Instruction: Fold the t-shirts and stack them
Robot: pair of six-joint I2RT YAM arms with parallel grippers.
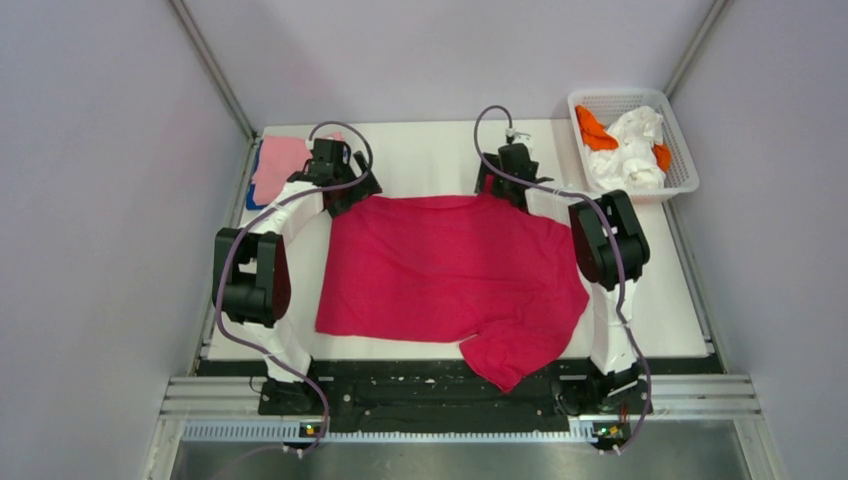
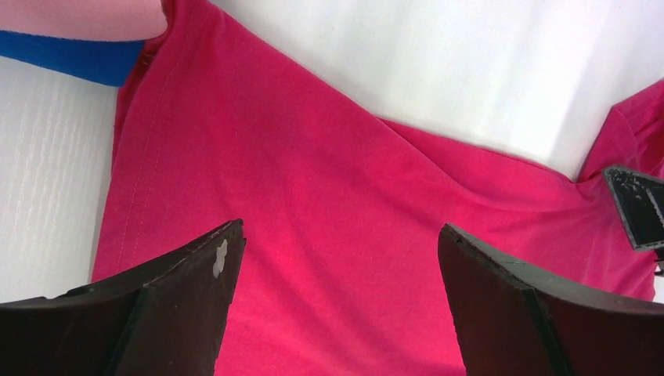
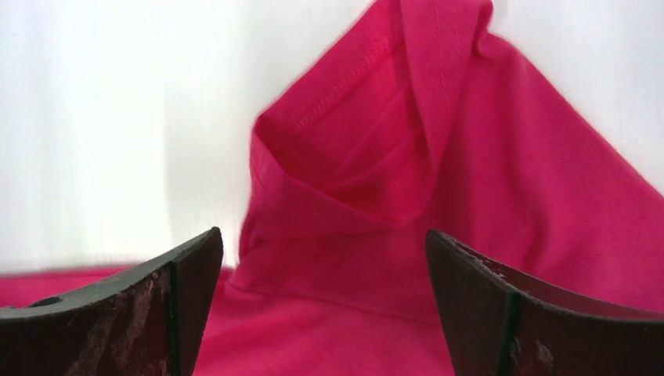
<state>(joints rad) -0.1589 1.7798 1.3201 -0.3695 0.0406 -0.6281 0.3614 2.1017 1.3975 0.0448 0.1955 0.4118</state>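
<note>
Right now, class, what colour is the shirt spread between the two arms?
The shirt is crimson red; top external view.

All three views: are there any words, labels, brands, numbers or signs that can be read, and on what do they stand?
No text is readable in any view.
Red shirt: plain cloth, with no print or tag showing.
Pink shirt and blue shirt: plain where visible.
Basket: no label showing.
</note>
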